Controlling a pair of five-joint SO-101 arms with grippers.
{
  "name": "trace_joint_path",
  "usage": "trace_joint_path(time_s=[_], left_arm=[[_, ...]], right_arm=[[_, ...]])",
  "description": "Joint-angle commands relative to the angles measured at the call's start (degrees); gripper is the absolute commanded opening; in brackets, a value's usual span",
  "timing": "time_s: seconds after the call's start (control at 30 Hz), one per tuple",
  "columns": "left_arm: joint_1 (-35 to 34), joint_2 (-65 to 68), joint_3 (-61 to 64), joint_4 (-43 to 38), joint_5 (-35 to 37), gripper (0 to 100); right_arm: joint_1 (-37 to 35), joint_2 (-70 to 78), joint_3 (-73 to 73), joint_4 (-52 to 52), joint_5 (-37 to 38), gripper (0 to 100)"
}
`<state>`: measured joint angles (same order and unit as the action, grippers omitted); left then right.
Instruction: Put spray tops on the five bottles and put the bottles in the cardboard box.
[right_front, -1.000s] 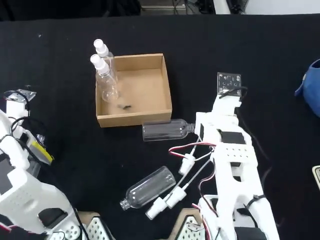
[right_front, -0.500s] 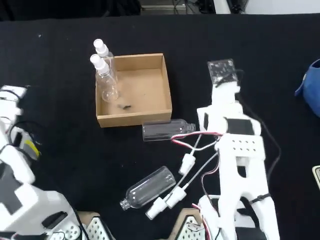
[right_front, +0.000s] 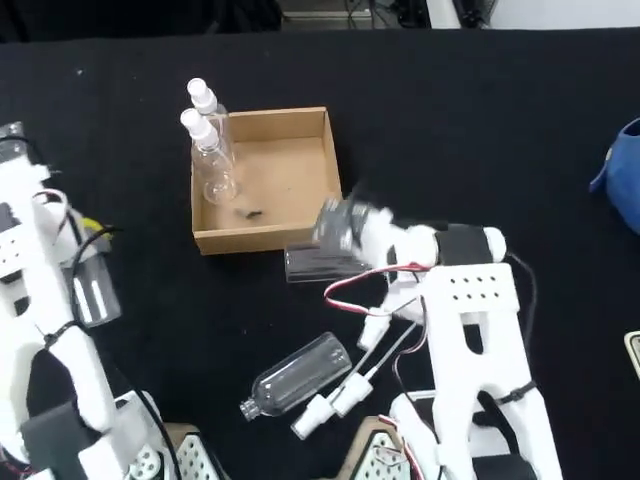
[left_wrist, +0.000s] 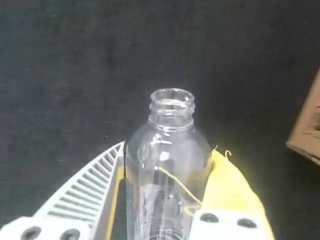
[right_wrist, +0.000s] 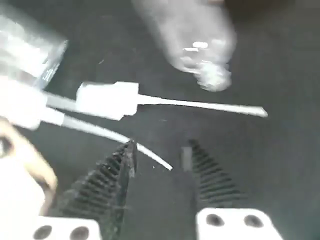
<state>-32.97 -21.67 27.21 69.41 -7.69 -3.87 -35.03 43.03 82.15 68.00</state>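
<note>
Your left gripper brought a clamped, uncapped bottle up the table's left edge while your right gripper, jaws apart, swung back, probably for a spray top.

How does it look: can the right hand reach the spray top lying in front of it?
Probably yes: the right hand is open and the spray top lies just ahead, with only thin tubes between them.

Table carries box, bottles (uncapped), spray tops.
</note>
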Motion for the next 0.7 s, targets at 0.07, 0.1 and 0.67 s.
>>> trace_joint_path(time_s=[0.07,0.1,0.67], left_arm=[[1.2,-1.5,0.0,-1.0,7.4,3],[0.5,-1.4,0.0,-1.0,7.9,3],[-1.7,-1.9,6.3,-4.1,8.5,3]], right_arm=[[0.9,-0.8,1.5,4.7,30.2,21.2],[0.8,-0.7,1.8,5.5,33.8,21.2],[-6.9,-0.7,10.0,-12.0,42.4,21.1]])
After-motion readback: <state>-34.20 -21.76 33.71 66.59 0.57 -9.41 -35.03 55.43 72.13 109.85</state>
